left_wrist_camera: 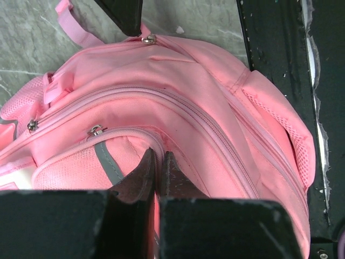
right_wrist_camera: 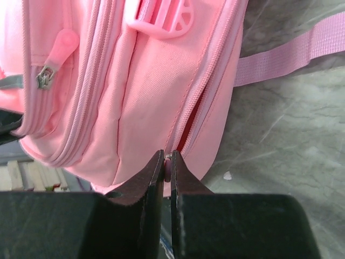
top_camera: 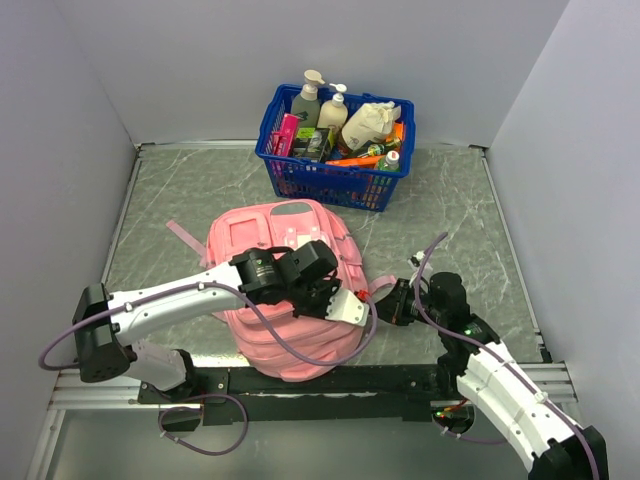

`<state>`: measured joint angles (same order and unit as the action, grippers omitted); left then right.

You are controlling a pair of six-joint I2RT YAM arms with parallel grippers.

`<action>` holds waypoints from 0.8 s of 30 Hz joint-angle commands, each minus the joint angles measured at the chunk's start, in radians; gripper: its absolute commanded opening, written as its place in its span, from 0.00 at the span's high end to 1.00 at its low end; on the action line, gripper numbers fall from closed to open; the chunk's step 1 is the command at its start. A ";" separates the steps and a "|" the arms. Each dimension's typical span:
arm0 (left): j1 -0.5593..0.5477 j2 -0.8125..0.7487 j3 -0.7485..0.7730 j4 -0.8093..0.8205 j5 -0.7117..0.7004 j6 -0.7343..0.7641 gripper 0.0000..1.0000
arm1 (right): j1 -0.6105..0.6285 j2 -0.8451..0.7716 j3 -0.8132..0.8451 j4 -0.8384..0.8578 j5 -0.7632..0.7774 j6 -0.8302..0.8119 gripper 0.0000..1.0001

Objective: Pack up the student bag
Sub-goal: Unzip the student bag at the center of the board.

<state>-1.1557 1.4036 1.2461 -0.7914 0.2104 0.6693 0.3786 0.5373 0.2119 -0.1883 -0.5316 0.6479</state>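
Centrally on the grey marbled table (top_camera: 180,190) lies the student bag (top_camera: 255,235), a large soft pink fabric backpack. It rests flat with its front pockets facing up, its lower end at the near edge between the two arms. Behind it, apart from it at the far side, stands a blue plastic basket (top_camera: 330,178) filled with bottles and packets. The left gripper (left_wrist_camera: 157,161) reaches over the bag and is clenched against the seam of a front pocket, with a sliver of pink fabric showing between its fingers. The right gripper (right_wrist_camera: 167,157) sits at the bag's side, pinched onto a small pink zip tab (right_wrist_camera: 168,165) at the end of a partly parted side zip.
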 commanded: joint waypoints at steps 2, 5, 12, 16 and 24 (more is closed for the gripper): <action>-0.007 -0.003 0.081 -0.124 0.181 0.012 0.99 | -0.030 0.087 0.113 -0.016 0.295 -0.036 1.00; -0.016 -0.011 0.079 -0.167 0.224 0.039 0.99 | -0.056 0.139 0.139 0.024 0.357 -0.025 1.00; -0.033 -0.054 0.009 -0.039 0.089 -0.028 0.87 | -0.081 0.175 0.113 0.181 0.177 -0.002 1.00; -0.024 -0.051 0.042 0.133 -0.176 -0.148 0.49 | -0.081 0.144 0.069 0.182 0.113 0.018 1.00; -0.091 0.004 0.194 0.002 -0.060 -0.115 0.15 | -0.083 0.127 0.064 0.184 0.033 0.010 1.00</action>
<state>-1.1854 1.3956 1.3594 -0.7403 0.1112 0.5617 0.3031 0.6762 0.2710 -0.0887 -0.4583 0.6682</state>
